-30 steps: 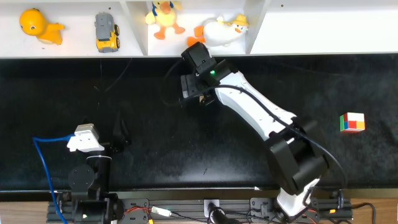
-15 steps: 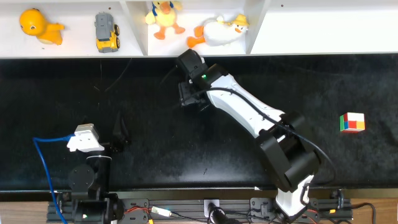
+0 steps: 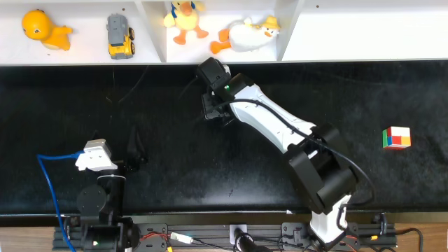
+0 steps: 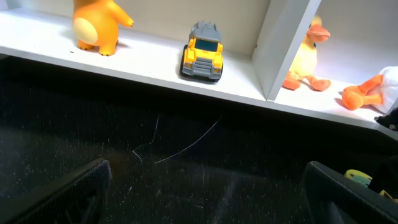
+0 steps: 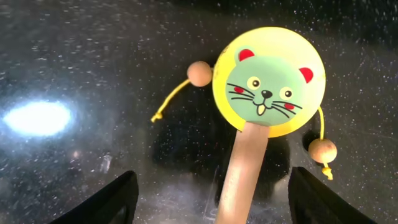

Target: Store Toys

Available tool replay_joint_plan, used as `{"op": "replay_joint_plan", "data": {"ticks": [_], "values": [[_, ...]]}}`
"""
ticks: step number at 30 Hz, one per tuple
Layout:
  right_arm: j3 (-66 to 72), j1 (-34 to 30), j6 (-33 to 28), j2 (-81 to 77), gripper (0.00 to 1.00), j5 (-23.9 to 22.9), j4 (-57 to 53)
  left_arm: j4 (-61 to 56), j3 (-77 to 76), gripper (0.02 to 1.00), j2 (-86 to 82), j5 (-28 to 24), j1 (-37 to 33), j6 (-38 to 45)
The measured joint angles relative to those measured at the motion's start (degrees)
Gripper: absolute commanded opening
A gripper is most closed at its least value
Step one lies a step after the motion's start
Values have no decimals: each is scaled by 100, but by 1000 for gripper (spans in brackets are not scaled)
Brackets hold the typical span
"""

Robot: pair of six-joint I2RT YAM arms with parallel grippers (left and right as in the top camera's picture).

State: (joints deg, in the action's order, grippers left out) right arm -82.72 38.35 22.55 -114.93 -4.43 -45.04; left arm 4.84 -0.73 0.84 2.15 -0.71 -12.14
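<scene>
Round yellow wooden rattle drum (image 5: 267,87) with a green cat face, flat on the black tabletop (image 5: 74,56), face up, plain wooden handle straight, two wooden beads on yellow strings splayed to either side. Multicoloured puzzle cube (image 3: 397,138), well apart from it at the tabletop's right side, resting square. On the white shelf (image 3: 350,42): orange toy dinosaur (image 3: 43,29) and yellow-and-grey toy truck (image 3: 120,36) in the left compartment, upright and apart; yellow plush duck (image 3: 185,19) sitting in the middle compartment beside a white plush goose (image 3: 248,35) with orange feet, lying down.
</scene>
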Motion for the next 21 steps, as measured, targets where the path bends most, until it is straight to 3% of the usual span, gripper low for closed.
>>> {"op": "replay_joint_plan", "data": {"ticks": [8, 17, 21], "values": [[-17, -2, 186, -92, 472, -66, 22, 0, 0, 998, 0, 0, 0, 0], [-20, -9, 238, -96, 226, -74, -20, 0, 0, 998, 0, 0, 0, 0], [-20, -11, 273, -96, 176, -74, -87, 0, 0, 998, 0, 0, 0, 0]]}}
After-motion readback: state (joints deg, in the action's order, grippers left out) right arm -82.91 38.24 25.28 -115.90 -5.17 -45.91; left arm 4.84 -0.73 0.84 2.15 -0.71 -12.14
